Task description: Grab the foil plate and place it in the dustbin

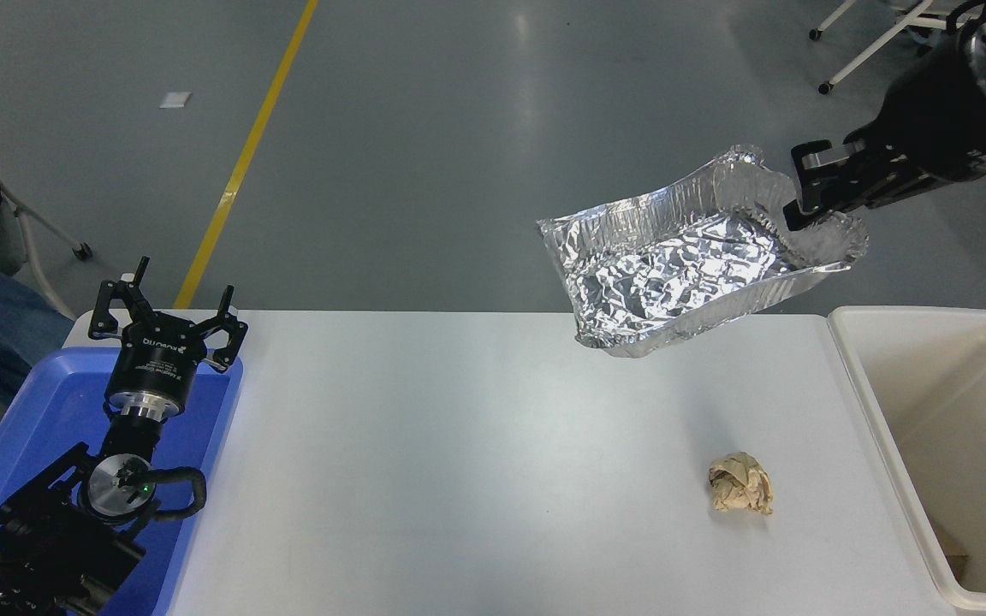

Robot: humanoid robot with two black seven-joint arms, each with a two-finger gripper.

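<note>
**Foil plate aloft, bin waiting to the right**

Clawed fingers spread wide, the left gripper (169, 318) is parked at the lower left over the blue tray (22, 428), holding nothing – well clear of the work, probably so it stays out of the other arm's way. Across the white table (459, 470) nothing lies in the middle; nearer the right a crumpled brown paper ball (741, 484) sits alone on the surface, not part of this job. Above and beyond it hangs the foil plate (681, 269), lifted well off the table and tilted, its left end drooping because it is held only by one edge. That edge, the far right rim, is pinched by the right gripper (805, 201), clenched on the foil. Further right stands the dustbin (852, 359) against the table's edge – the plate has not yet crossed over its opening, so the carry looks about halfway done
</note>
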